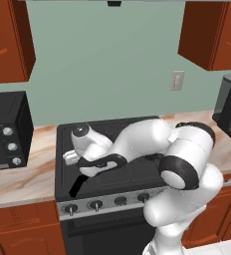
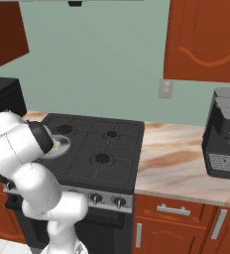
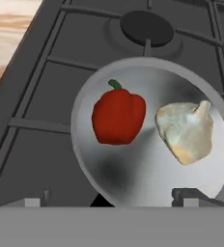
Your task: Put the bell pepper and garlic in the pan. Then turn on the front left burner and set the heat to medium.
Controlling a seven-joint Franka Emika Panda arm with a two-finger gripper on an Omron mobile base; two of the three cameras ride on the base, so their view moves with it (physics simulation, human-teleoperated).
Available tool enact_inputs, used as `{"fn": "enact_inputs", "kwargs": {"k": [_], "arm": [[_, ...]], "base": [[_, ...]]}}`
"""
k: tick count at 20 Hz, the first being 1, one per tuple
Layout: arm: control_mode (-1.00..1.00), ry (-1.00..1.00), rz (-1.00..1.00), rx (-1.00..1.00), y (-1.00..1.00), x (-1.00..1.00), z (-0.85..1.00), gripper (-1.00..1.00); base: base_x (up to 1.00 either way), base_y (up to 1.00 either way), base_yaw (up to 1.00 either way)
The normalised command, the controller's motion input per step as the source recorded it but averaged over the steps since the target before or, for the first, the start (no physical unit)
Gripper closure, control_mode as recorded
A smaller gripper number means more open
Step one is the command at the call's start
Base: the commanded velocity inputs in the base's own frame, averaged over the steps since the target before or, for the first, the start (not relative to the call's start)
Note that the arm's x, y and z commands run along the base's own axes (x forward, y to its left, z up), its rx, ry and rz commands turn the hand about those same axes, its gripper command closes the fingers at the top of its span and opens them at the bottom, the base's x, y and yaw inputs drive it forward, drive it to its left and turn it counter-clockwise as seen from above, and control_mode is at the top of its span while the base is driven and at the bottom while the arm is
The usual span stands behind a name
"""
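pan (image 3: pixel 147 188), stove's (image 3: pixel 46 96) front left: bell pepper (image 3: pixel 118 116) beside garlic (image 3: pixel 186 131), seemingly just apart. gripper (image 3: pixel 109 202) above, jaws spread, empty.

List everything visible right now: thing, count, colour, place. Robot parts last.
bell pepper: 1, red, in the pan, beside the garlic, apart from it
garlic: 1, cream-white, in the pan
pan: 1, silver, black handle, on the stove's front left grate
stove: 1, black, between the counters
knobs: row, dark, along the stove's front panel
toaster oven: 1, black, on the counter left of the stove
coffee machine: 1, black, on the counter right of the stove
upper cabinets: several, red-brown, on the wall
wall outlet: 1, white, on the green wall
arm: 1, white, reaching over the stove
tool: 1, open, holding nothing, above the pan
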Motion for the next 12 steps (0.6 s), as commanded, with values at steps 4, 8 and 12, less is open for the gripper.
{"fn": "enact_inputs", "kwargs": {"k": [4,8,12], "arm": [[-1.0,-0.21,0.0,0.02,0.0,-0.43,0.09,-1.0],[-1.0,-0.19,0.0,0.03,0.01,-0.43,0.07,-1.0],[-1.0,-0.09,0.0,0.0,0.09,-0.35,0.04,-1.0]], "base": [[0.0,0.0,0.0],[0.0,0.0,0.0],[0.0,0.0,0.0]]}}
